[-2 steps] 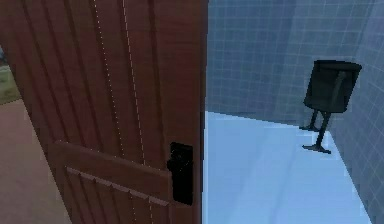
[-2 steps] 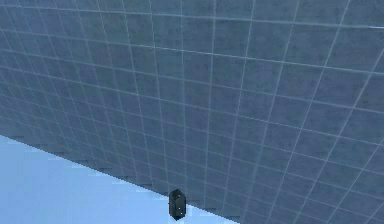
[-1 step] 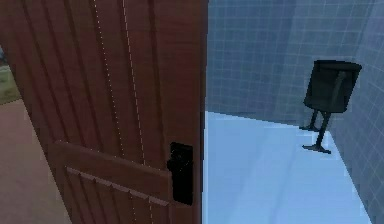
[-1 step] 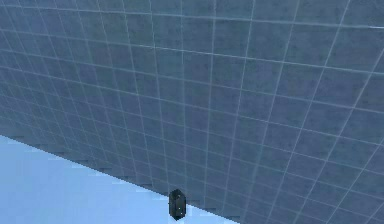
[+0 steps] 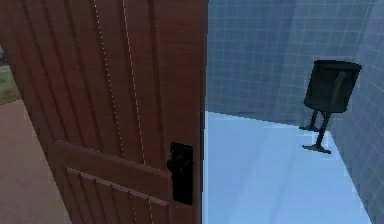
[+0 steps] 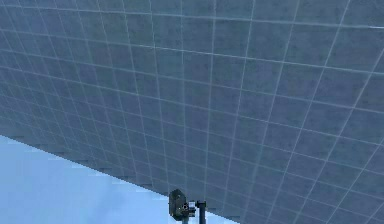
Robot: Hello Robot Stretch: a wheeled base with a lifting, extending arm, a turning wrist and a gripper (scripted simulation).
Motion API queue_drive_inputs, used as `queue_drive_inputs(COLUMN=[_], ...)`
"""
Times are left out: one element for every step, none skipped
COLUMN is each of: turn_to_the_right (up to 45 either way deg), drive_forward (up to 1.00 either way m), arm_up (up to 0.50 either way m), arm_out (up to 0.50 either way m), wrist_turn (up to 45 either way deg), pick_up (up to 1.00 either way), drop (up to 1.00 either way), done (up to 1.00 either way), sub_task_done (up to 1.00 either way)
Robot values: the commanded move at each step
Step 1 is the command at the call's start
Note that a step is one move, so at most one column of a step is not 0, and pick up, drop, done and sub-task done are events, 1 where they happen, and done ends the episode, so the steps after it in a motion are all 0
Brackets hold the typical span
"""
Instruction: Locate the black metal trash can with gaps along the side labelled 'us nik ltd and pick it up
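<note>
A black, bucket-shaped trash can (image 5: 331,85) stands at the forward view's upper right, against the blue tiled wall (image 5: 262,55), raised above the pale floor (image 5: 270,170) on a thin dark support. A reddish-brown panelled wooden door (image 5: 105,95) with a black handle plate (image 5: 181,172) takes up that view's left half. In the arm side view the end effector (image 6: 177,204) sits at the bottom edge before the tiled wall, and I cannot tell whether it holds anything.

Tiled wall (image 6: 250,90) rises behind gripper (image 6: 177,204), blocking the way outward. Floor (image 6: 60,190) left of gripper free. Door (image 5: 100,90) blocks forward view's left half.
</note>
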Motion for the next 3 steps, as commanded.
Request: queue_drive_inputs(turn_to_the_right=[0.0, 0.0, 0.0], drive_forward=[0.0, 0.0, 0.0], arm_up=[0.0, 0.0, 0.0], arm_out=[0.0, 0.0, 0.0], wrist_turn=[45.0, 45.0, 45.0], pick_up=[0.0, 0.0, 0.0], drop=[0.0, 0.0, 0.0], done=[0.0, 0.0, 0.0], sub_task_done=[0.0, 0.0, 0.0])
